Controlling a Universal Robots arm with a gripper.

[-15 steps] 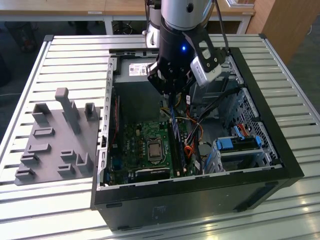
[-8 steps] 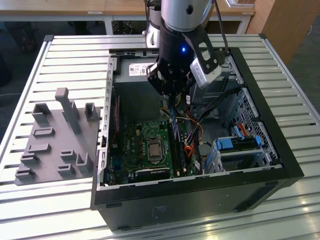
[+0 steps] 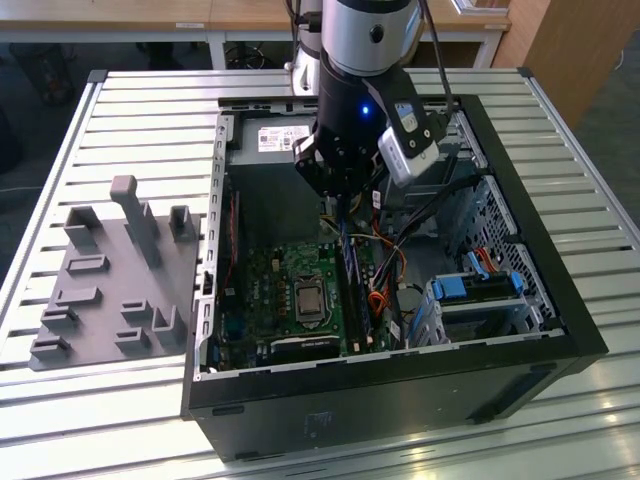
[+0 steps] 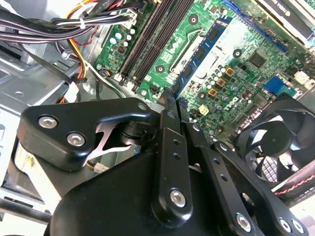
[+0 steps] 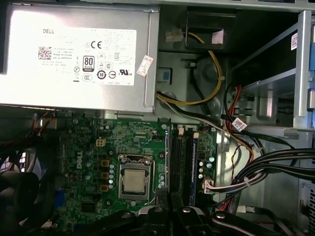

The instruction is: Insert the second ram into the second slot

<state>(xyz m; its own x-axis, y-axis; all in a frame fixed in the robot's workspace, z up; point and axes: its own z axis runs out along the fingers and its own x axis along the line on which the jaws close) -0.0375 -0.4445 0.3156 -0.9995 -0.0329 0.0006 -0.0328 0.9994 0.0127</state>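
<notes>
My gripper (image 4: 173,101) reaches down into the open computer case (image 3: 560,300), above the green motherboard (image 4: 236,73). Its black fingers (image 4: 167,147) are pressed together on one end of the second ram (image 4: 199,51), a thin blue stick with dark chips that extends away from the fingertips. In the second wrist view the stick hangs over the board, between the black memory slots (image 4: 147,44) and the processor socket. In the first wrist view the slots (image 5: 176,157) run just beyond the fingertips (image 5: 162,199), beside the processor (image 5: 133,181). I cannot tell which one is the second slot. In the exterior view the gripper (image 3: 338,215) is above the board's middle.
A silver power supply (image 5: 78,54) fills the case's far end. Bundled cables (image 4: 59,24) run close beside the slots. A black fan (image 4: 280,142) sits at the board's edge. Drive bays with blue latches (image 3: 480,290) stand on the exterior view's right. A grey fixture (image 3: 110,270) lies outside the case.
</notes>
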